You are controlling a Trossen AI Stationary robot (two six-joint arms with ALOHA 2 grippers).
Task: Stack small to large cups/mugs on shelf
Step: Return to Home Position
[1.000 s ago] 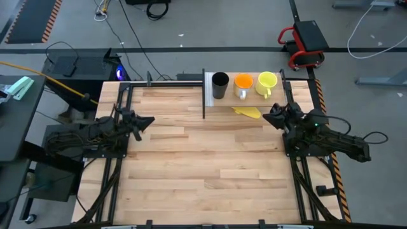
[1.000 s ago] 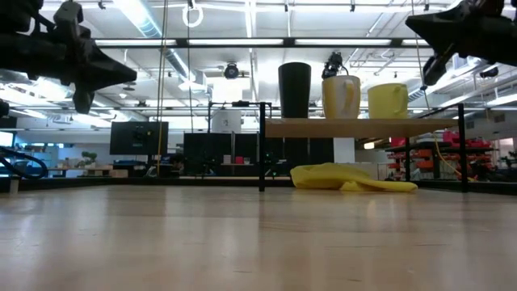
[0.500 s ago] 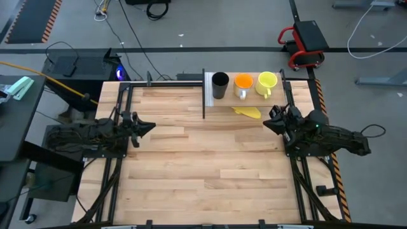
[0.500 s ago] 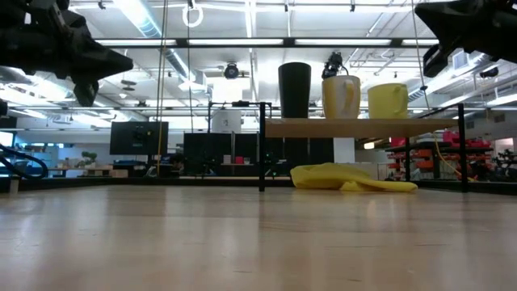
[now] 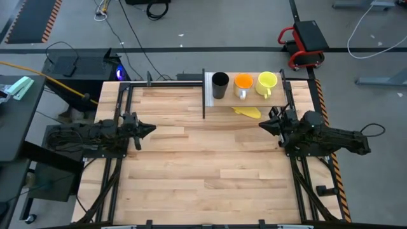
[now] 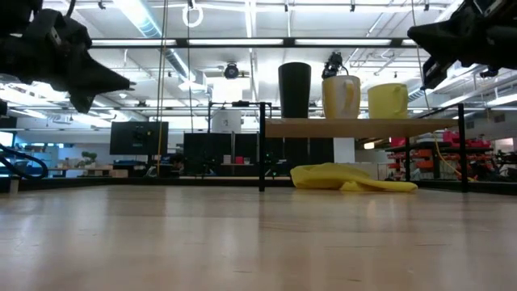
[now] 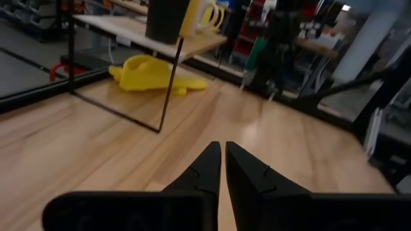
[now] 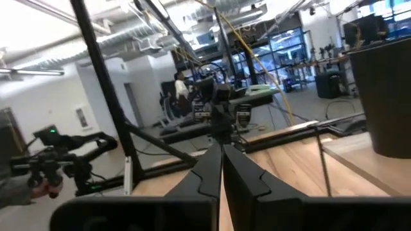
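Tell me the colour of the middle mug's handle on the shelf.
Whitish, on the orange mug; it shows best in the high view.

Three cups (image 6: 341,97) in row on shelf (image 6: 355,128)

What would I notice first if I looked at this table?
Three cups stand in a row on the raised shelf at the table's far edge: a tall black cup, an orange mug and a yellow mug. A floppy yellow thing lies on the table below the shelf. The dark arms wait at the sides, the left hand and right hand both shut and empty.
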